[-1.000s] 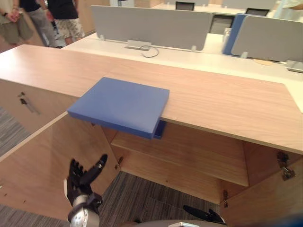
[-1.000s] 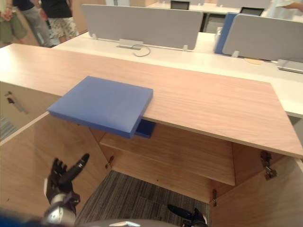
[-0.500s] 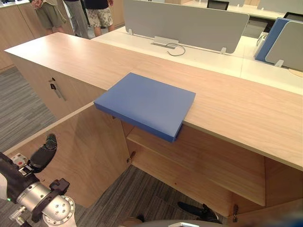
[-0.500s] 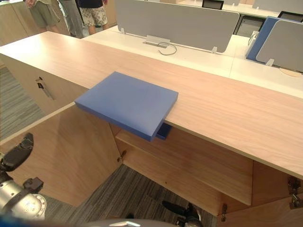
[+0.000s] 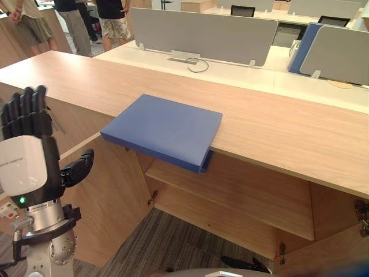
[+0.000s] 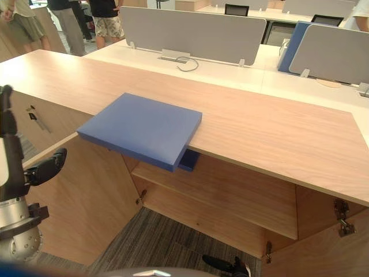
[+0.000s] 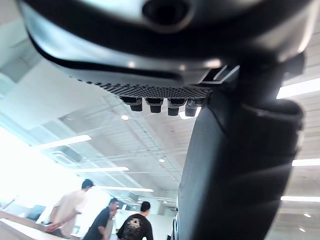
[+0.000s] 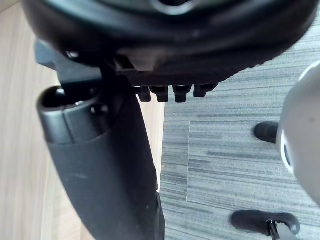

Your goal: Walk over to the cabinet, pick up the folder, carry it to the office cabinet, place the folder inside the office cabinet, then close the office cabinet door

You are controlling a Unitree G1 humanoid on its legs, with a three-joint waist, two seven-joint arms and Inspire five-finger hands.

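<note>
A flat blue folder [image 5: 164, 130] lies on the wooden cabinet top [image 5: 277, 124], its near corner jutting out past the front edge above the open compartment. My left hand [image 5: 26, 156] is raised at the left of the folder and apart from it, open, fingers straight up and thumb pointing toward the cabinet. The left wrist view shows that thumb [image 7: 240, 165] against the ceiling. In its own wrist view my right hand [image 8: 105, 165] hangs low over the carpet, open, holding nothing.
The cabinet's left door [image 5: 104, 196] stands open beside my left hand, and the right door [image 6: 323, 254] is open too. A bare shelf [image 5: 230, 190] runs inside. Behind are white desks with grey dividers [image 5: 199, 34]. People [image 5: 112, 17] stand at the far left.
My left hand has risen from low by the open door to chest height, fingers now pointing up. The head camera has shifted; the folder has stayed in place.
</note>
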